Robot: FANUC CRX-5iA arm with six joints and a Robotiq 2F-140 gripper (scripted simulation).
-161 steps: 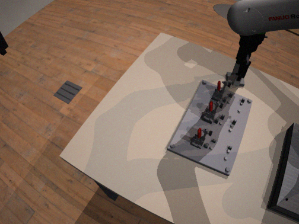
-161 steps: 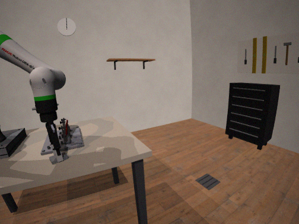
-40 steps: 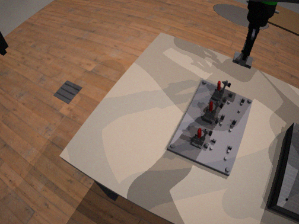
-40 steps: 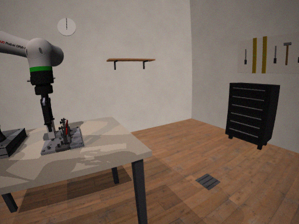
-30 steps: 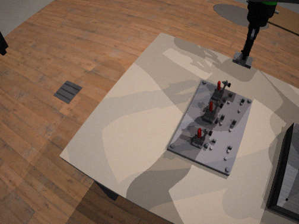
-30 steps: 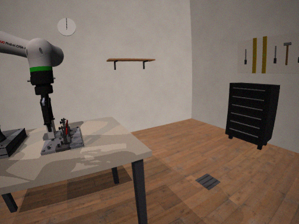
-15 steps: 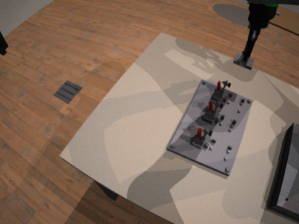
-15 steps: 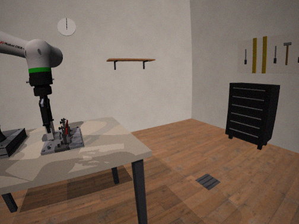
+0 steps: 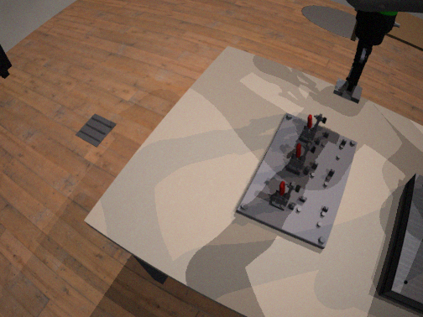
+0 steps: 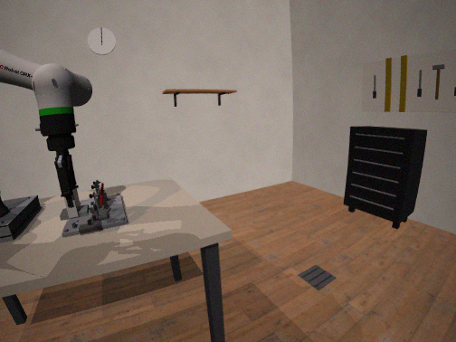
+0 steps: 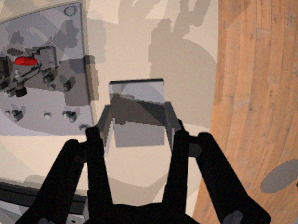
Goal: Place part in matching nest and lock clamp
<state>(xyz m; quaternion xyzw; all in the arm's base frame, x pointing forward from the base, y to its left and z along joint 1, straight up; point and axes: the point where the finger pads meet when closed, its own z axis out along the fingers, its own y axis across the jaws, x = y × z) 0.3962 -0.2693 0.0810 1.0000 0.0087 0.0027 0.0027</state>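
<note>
My gripper (image 9: 347,89) (image 10: 72,209) (image 11: 138,113) is shut on the grey rectangular part (image 9: 342,91) (image 11: 136,111), gripping it across its width. It holds the part low over the table near its far edge, beyond the end of the fixture plate (image 9: 306,226) (image 10: 117,213) (image 11: 49,22). I cannot tell whether the part touches the table. Three clamps with red handles (image 9: 310,121) (image 9: 299,150) (image 9: 282,187) stand in a row on the plate, handles upright. One red handle (image 11: 27,60) shows in the wrist view. No part lies in any nest.
The table edge (image 11: 214,96) runs close beside the gripper, with wooden floor beyond. A dark-framed grey tray sits on the table by the plate. A black drawer cabinet (image 10: 384,176) stands far off. A floor vent (image 9: 96,129) lies beside the table.
</note>
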